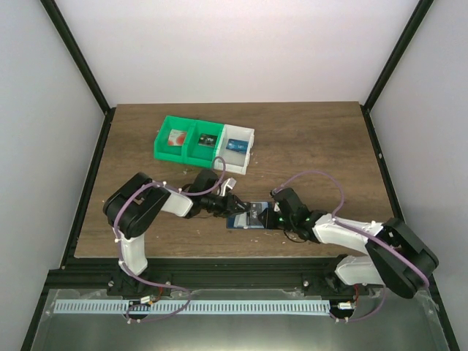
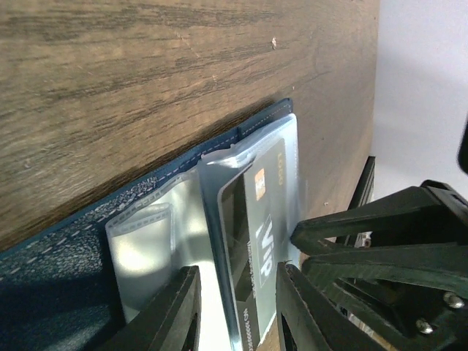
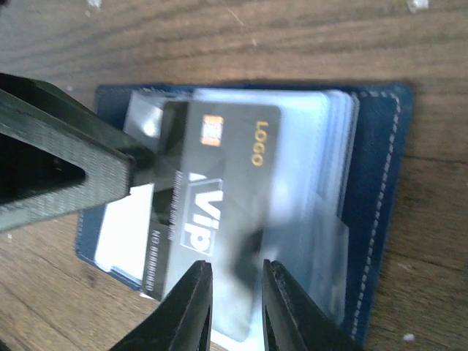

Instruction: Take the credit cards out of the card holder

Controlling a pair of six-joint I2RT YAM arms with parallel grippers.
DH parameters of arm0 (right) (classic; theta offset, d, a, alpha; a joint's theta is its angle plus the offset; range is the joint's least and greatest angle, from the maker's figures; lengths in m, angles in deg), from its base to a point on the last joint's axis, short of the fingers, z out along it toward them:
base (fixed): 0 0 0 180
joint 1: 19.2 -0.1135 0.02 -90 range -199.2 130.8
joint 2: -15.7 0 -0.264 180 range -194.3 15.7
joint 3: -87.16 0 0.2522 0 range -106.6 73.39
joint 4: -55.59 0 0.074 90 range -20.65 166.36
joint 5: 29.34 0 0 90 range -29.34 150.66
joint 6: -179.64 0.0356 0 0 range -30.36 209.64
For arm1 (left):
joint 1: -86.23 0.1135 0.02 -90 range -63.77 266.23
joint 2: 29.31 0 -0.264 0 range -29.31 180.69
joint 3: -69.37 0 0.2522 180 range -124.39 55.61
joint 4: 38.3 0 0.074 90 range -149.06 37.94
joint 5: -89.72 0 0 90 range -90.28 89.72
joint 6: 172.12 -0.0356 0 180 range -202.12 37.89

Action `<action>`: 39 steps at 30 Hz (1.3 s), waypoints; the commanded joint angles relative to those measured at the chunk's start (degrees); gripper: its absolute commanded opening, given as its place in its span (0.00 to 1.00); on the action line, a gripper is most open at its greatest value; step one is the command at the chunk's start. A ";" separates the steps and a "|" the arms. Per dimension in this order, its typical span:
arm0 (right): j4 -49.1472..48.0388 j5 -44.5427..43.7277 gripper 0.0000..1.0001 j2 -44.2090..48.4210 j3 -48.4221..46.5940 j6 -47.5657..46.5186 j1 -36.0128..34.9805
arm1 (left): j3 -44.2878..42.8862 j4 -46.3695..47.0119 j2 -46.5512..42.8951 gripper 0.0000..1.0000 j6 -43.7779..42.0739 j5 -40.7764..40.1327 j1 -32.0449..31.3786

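The dark navy card holder lies open on the table between both arms, its clear pocket sleeves facing up. A dark credit card marked "VIP" sits in the top sleeve. My left gripper is open, its jaws standing either side of that sleeve, with a bright gap beside the left one. One left finger touches the card's left part. My right gripper is narrowly open over the sleeve's near edge. Its fingertips meet the sleeve from the right.
Behind the holder stand two joined green bins and a white bin. A whitish card with a red spot, a dark card and a blue card lie in them. The table's near edge is close.
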 commanded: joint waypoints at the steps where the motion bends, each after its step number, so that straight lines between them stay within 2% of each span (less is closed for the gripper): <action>1: -2.05 0.02 0.21 -1.31 0.84 0.16 0.28 | -0.61 0.32 1.16 0.31 -0.99 -0.11 0.20; 10: -3.13 0.56 0.17 -3.14 1.75 0.31 0.30 | -0.80 4.01 2.57 0.28 1.55 2.39 0.24; 16: -3.22 0.57 0.18 -3.16 1.93 0.30 0.34 | -0.15 7.24 3.19 0.11 3.81 4.01 0.17; 23: -3.29 0.75 0.17 -3.41 1.94 0.25 0.37 | 0.41 7.62 2.90 0.00 4.33 4.27 0.26; 39: -3.20 0.79 0.17 -3.48 1.75 0.18 0.37 | 1.93 7.60 1.13 0.00 4.05 3.84 0.68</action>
